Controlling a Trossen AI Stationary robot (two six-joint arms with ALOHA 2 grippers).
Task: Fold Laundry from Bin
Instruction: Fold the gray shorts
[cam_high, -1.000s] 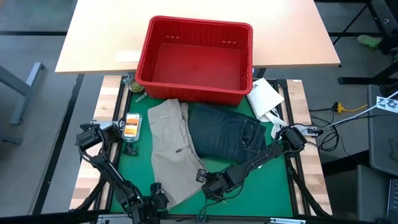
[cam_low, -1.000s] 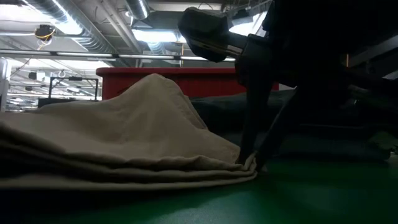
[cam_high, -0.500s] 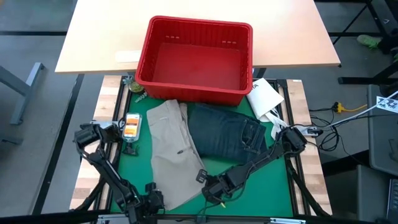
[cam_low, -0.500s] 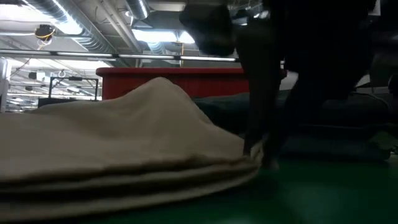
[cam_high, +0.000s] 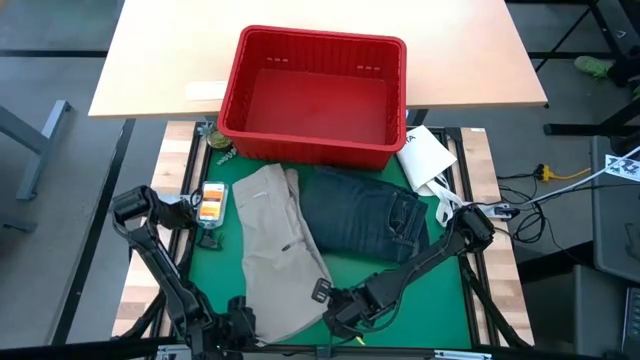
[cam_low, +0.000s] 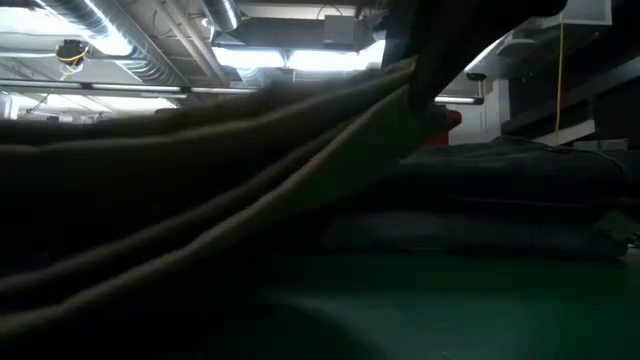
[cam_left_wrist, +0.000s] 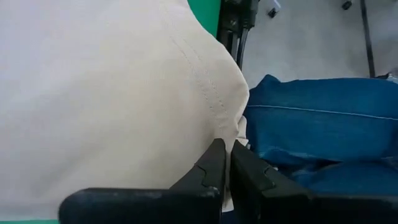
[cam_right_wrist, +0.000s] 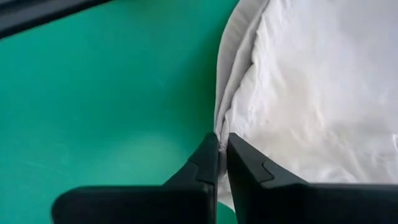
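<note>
Both grippers at the near edge of the green mat (cam_high: 400, 270). Left gripper (cam_left_wrist: 225, 163) pinched tight on the hem of the khakis (cam_high: 275, 250), right gripper (cam_right_wrist: 219, 155) clamped on the same hem just beside it. Khakis spread on the mat with the near end lifted, touching the jeans (cam_high: 365, 212). Red bin (cam_high: 315, 95) beyond both, nothing visible inside.

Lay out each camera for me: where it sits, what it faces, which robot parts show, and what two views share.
High: overhead, straight down; red bin, khaki trousers, jeans, both arms.
Low: table height, level across; lifted khaki cloth, an arm above.
Left wrist: past left gripper shut on the khaki hem.
Right wrist: past right gripper shut on khaki edge over the green mat.
Shared: both wrists show khaki pinched.
</note>
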